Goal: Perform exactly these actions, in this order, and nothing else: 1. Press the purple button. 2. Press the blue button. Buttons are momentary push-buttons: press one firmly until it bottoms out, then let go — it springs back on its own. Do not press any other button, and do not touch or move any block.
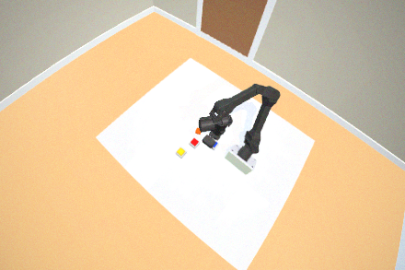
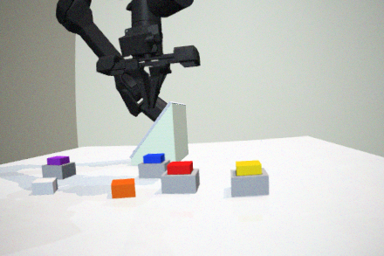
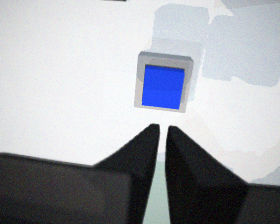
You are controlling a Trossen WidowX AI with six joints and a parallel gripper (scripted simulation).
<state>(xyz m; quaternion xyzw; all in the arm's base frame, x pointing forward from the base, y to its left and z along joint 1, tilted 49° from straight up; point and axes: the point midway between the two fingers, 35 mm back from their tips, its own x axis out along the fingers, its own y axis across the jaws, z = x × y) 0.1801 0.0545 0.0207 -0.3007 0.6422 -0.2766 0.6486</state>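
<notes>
The gripper [image 2: 150, 102] is held nearly closed, with nothing between its fingers, and is pointed down above the blue button [image 3: 163, 86], well clear of it. The blue button is seated in a grey housing on the white bench [image 2: 305, 211], just behind the red button [image 2: 180, 167]. The purple button [image 2: 58, 160] is seen far to the left, beside a white block [image 2: 44, 185], with an orange block [image 2: 123, 188] in front
</notes>
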